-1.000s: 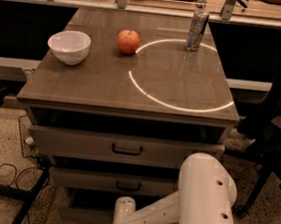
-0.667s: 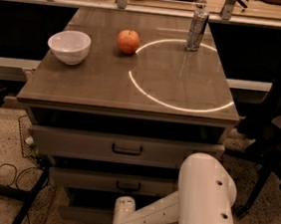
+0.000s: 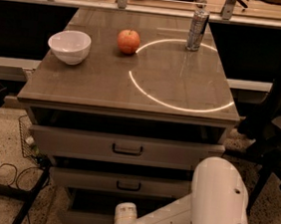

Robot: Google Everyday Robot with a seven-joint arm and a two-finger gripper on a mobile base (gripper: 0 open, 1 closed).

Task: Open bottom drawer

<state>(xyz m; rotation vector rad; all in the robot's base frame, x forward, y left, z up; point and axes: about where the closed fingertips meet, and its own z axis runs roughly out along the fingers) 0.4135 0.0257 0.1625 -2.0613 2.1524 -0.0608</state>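
The cabinet has three drawer fronts under its brown top. The bottom drawer (image 3: 85, 215) is the low shadowed front just above the floor; its handle is hidden. My white arm (image 3: 218, 202) reaches down from the lower right, and its wrist end (image 3: 125, 218) sits right in front of the bottom drawer, near its centre. My gripper lies beyond the wrist, below the frame's bottom edge, and does not show. The middle drawer (image 3: 98, 181) and the top drawer (image 3: 77, 142) each show a dark loop handle and stand slightly forward.
On the cabinet top (image 3: 183, 88) stand a white bowl (image 3: 69, 45), a red apple (image 3: 129, 41) and a metal can (image 3: 197, 30). A black office chair (image 3: 279, 123) stands at the right. Cables (image 3: 4, 170) and a dark stand lie at the left on the floor.
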